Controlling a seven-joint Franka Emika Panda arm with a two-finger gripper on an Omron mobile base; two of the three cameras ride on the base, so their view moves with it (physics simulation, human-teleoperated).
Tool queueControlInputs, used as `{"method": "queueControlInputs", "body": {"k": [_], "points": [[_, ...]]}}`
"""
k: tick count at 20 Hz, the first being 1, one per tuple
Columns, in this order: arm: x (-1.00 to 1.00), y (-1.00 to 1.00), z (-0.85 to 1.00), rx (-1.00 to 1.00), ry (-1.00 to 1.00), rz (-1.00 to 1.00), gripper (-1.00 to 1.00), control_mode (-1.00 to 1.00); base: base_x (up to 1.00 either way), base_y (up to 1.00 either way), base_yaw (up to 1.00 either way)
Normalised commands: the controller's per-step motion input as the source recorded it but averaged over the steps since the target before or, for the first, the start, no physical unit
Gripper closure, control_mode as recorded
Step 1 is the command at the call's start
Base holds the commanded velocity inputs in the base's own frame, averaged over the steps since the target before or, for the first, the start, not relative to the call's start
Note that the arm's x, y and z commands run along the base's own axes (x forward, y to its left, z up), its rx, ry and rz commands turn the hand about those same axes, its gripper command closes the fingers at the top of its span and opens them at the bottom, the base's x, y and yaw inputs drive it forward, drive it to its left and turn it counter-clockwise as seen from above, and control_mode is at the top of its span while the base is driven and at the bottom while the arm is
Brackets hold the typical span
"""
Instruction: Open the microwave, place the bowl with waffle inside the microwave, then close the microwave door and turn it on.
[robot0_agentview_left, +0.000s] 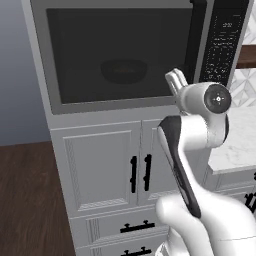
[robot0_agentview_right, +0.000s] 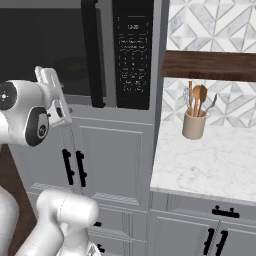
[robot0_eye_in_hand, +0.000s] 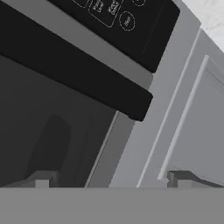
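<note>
Raised hand (robot0_eye_in_hand: 111, 179), fingers wide apart

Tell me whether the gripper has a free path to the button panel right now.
Probably not. The gripper hangs with jaws open just left of the door handle's lower end, and the handle stands between it and the button panel.

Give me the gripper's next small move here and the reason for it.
Probably move right toward the button panel to start it. The microwave door looks shut, with the bowl with waffle dimly visible behind the window, and the gripper is open, holding nothing, just left of the handle's lower end.
</note>
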Motion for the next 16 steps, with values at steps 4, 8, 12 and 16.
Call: {"method": "queueControlInputs", "body": {"k": [4, 8, 12, 16], "points": [[-0.79, -0.57, 0.09, -0.01, 0.07, 0.04, -1.00, -1.00, 0.00, 0.00, 0.00], [-0.41, -0.68, 0.16, -0.01, 0.07, 0.13, -1.00, -1.00, 0.00, 0.00, 0.00], [-0.13, -0.92, 0.04, -0.01, 0.00, 0.19, -1.00, -1.00, 0.00, 0.00, 0.00], [0.03, -0.61, 0.00, -0.14, 0.00, 0.21, -1.00, -1.00, 0.00, 0.00, 0.00]]}}
